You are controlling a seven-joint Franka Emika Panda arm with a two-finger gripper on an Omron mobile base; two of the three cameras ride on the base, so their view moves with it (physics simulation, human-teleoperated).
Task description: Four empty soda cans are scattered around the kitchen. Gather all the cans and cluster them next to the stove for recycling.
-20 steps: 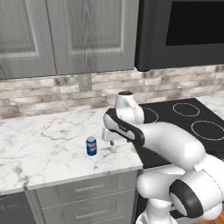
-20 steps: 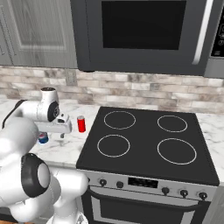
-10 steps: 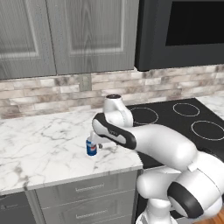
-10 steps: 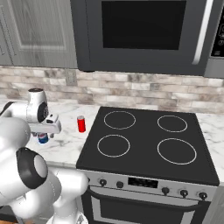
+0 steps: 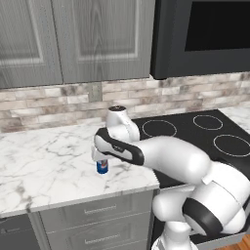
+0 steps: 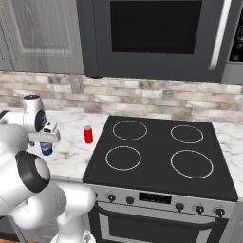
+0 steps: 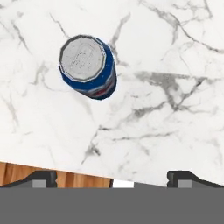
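Observation:
A blue soda can [image 5: 102, 167] with white-and-red marking stands upright on the marble counter [image 5: 44, 166], left of the stove [image 5: 195, 132]. My gripper [image 5: 100, 156] hangs just above it, open and holding nothing. In the hand view the can's silver top [image 7: 89, 66] lies in the upper left, off to one side of the line between my spread fingertips [image 7: 43, 178]. From the right base view, the blue can [image 6: 46, 149] sits under the gripper [image 6: 47, 140]. A red soda can [image 6: 88, 134] stands close to the stove's left edge [image 6: 102, 142].
The counter's front edge [image 7: 65, 168] runs close below the blue can, with wood floor beyond it. A black microwave [image 6: 156, 33] hangs over the cooktop. Grey wall cabinets [image 5: 73, 39] are above the counter, and drawers [image 5: 97, 212] are below it.
The arm has swung left, from near the stove's edge to directly over the blue can. The jaws stayed open. Neither can has moved.

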